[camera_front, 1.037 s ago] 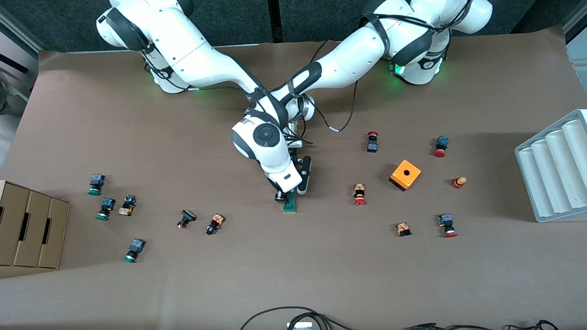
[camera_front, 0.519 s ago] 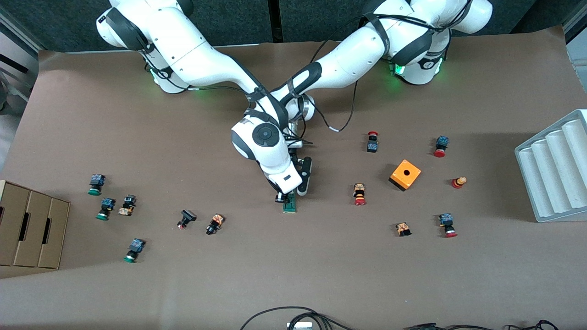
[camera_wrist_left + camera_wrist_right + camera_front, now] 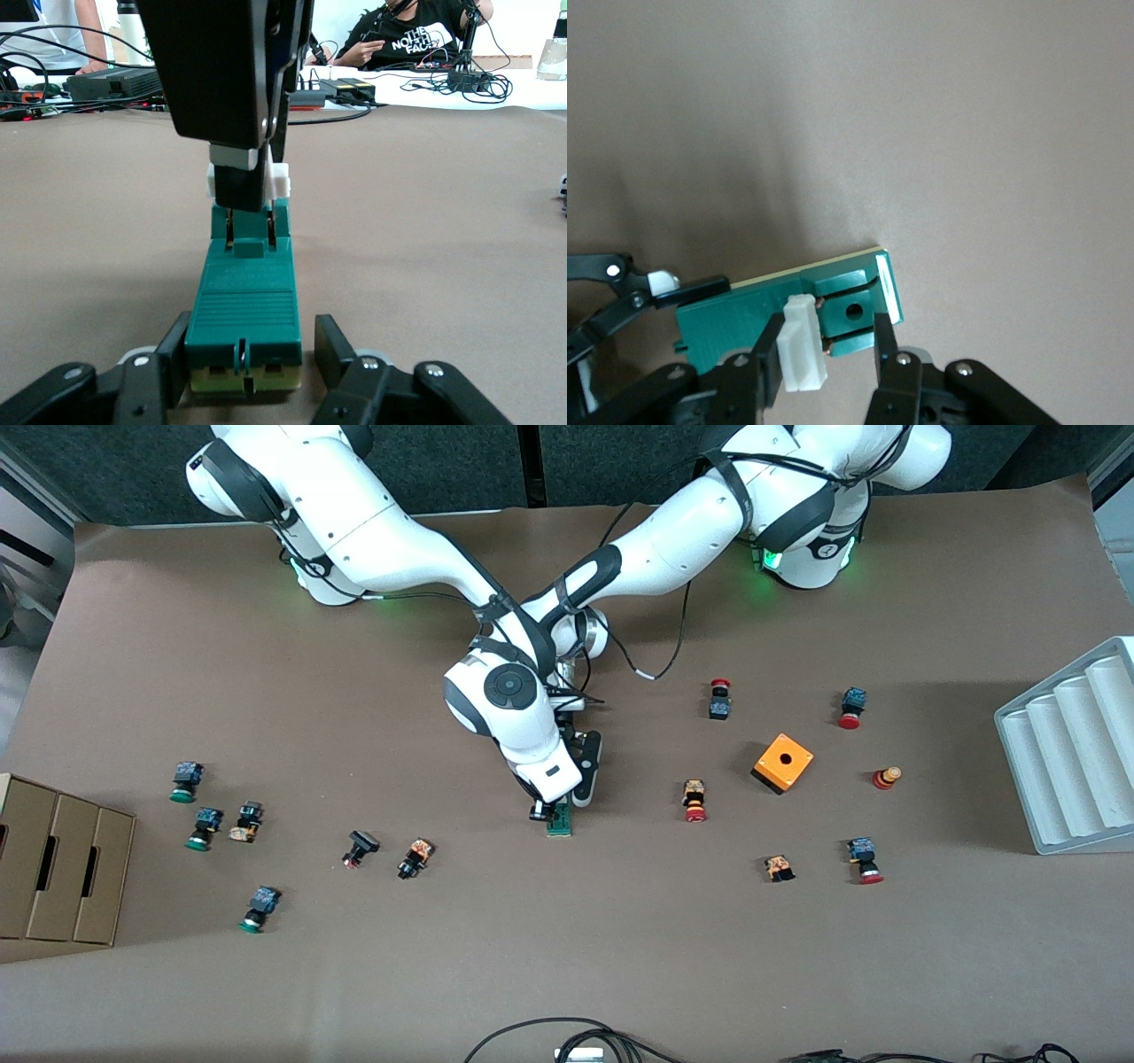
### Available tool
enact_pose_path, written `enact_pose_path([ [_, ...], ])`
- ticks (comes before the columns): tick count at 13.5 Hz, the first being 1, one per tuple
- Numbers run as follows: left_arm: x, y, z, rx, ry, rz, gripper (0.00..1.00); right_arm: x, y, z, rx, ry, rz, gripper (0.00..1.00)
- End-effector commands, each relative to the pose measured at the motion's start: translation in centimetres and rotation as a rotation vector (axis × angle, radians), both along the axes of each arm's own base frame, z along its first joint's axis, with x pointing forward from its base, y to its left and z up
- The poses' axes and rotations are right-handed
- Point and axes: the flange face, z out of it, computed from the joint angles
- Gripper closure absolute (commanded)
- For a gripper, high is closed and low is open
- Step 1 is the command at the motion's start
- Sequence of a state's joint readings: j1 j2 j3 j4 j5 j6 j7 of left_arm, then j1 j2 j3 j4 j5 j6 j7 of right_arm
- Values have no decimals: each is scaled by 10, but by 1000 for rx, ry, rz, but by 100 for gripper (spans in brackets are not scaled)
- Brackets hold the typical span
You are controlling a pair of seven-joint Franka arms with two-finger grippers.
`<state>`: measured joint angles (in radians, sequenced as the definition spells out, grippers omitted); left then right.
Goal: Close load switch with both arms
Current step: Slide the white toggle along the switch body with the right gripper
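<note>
Right gripper (image 3: pixel 828 354) narrows onto the white slider (image 3: pixel 803 356), seemingly pinching it; left gripper (image 3: pixel 248 376) stays clamped on the switch (image 3: pixel 559 820) mid-table. Closing underway.

From my station this reads as a robotics lab. Two white arms (image 3: pixel 390 540) are bolted along the 12 o'clock edge of a table (image 3: pixel 567 957) covered in plain brown paper, with green status lights glowing at their bases. Industrial push buttons (image 3: pixel 695 800) are scattered across it as test parts, alongside an orange cube (image 3: pixel 783 763), a grey ribbed tray (image 3: pixel 1072 753) at 3 o'clock and cardboard boxes (image 3: pixel 58 868) at 9 o'clock. Loose cables (image 3: pixel 567 1036) trail at 6 o'clock. In the left wrist view I see a second bench (image 3: pixel 425 84) crowded with wires and electronics, and a seated person in a black T-shirt (image 3: pixel 409 35).
</note>
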<state>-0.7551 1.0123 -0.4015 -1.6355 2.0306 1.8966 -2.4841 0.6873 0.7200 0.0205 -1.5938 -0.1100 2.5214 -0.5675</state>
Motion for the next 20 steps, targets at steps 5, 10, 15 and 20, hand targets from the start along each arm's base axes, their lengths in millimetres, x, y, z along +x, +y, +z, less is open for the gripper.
enact_pose_path([
  [5, -1, -3, -9, -9, -10, -2, 38, 5, -5, 7, -28, -50, 23, 64],
  [10, -1, -3, -9, -9, -10, -1, 38, 4, -4, 7, -28, -50, 25, 65],
  [15, 0, -3, -9, -9, -16, -8, 38, 6, -5, 8, -26, -52, 20, 69],
  [20, 0, -4, -9, -10, -16, -9, 38, 13, -8, 12, -20, -61, 12, 69],
])
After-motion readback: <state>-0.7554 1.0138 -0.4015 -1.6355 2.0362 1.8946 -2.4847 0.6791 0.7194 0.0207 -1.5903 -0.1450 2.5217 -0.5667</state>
